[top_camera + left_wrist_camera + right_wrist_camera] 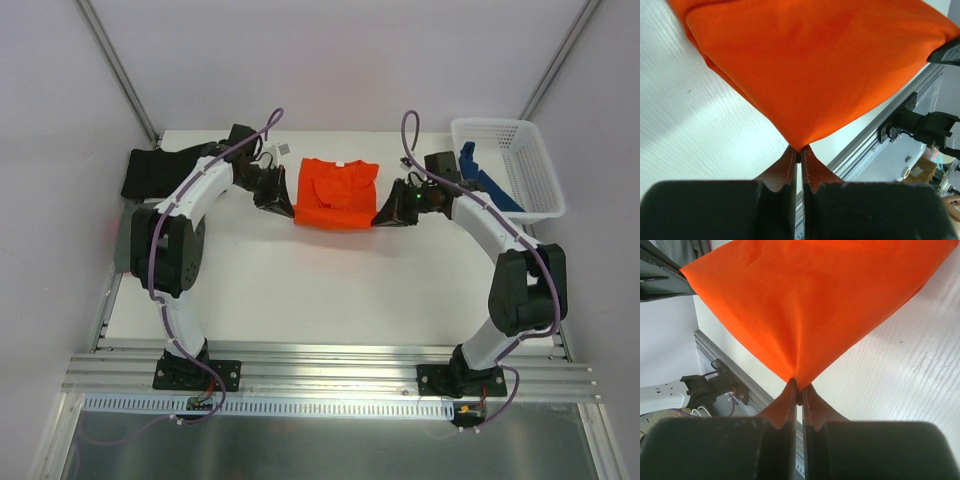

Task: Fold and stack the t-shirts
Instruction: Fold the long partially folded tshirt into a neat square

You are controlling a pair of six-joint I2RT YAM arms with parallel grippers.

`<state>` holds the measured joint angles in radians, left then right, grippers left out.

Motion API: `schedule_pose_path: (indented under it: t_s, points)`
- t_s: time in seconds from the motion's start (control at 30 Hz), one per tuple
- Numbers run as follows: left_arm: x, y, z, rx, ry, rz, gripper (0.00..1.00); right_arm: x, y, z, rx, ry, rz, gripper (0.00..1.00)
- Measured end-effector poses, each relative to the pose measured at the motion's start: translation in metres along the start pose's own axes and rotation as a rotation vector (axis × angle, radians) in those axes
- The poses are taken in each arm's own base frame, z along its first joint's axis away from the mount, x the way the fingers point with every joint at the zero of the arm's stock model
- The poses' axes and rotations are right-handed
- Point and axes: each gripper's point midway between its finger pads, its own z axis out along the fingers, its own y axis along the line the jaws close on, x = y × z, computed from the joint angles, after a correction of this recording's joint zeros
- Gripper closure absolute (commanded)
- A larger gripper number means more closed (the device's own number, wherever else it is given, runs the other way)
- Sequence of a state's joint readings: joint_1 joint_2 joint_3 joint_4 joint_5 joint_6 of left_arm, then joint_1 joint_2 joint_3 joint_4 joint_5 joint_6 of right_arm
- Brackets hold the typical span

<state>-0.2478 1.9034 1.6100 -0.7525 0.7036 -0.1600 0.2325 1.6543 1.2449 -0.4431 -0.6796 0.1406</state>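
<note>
Table [300, 290]: white work surface, with both arms reaching in from the near edge toward its far half.

Orange t-shirt [336, 193]: lies at the far centre of the table between the two arms. It is gathered into a compact rectangle with the collar on the far side. Judged partly folded, not yet stacked.

Dark cloth [150, 172]: lies at the far left corner, part hidden by the left arm. Probably the finished pile or shirts awaiting their turn; I cannot tell which.

Basket [505, 125]: white mesh, at the far right corner. A blue t-shirt [488, 182] lies in it along its left side, apparently waiting.

Left gripper [799, 155]: fingers pressed together, pinching the near left corner of the orange shirt, the cloth tented up from the pinch.

Right gripper [797, 392]: likewise pinched tight on the near right corner.

Assessment: the matched corner grips keep the near hem taut and level, which suits carrying it away over the body toward the collar for an even crease.
</note>
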Motion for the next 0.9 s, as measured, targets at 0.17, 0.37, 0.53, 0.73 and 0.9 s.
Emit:
schedule_pose_path:
  t_s: [0.17, 0.37, 0.53, 0.73, 0.9]
  points:
    - [-0.018, -0.013, -0.010, 0.012, -0.047, 0.046, 1.00, -0.004, 0.008, -0.008, -0.005, -0.019, -0.012, 0.99]
    - [-0.050, -0.025, -0.019, 0.015, -0.108, 0.116, 1.00, -0.033, 0.023, -0.015, -0.015, -0.083, -0.062, 0.99]
    - [-0.093, -0.020, -0.008, 0.005, -0.159, 0.172, 1.00, -0.075, 0.025, -0.004, -0.018, -0.135, -0.109, 0.99]
    - [-0.145, 0.022, 0.041, -0.041, -0.194, 0.208, 1.00, -0.132, -0.014, 0.039, 0.019, -0.182, -0.132, 0.99]
    - [-0.181, 0.088, 0.107, -0.116, -0.242, 0.238, 1.00, -0.183, -0.073, 0.101, 0.063, -0.208, -0.147, 0.99]
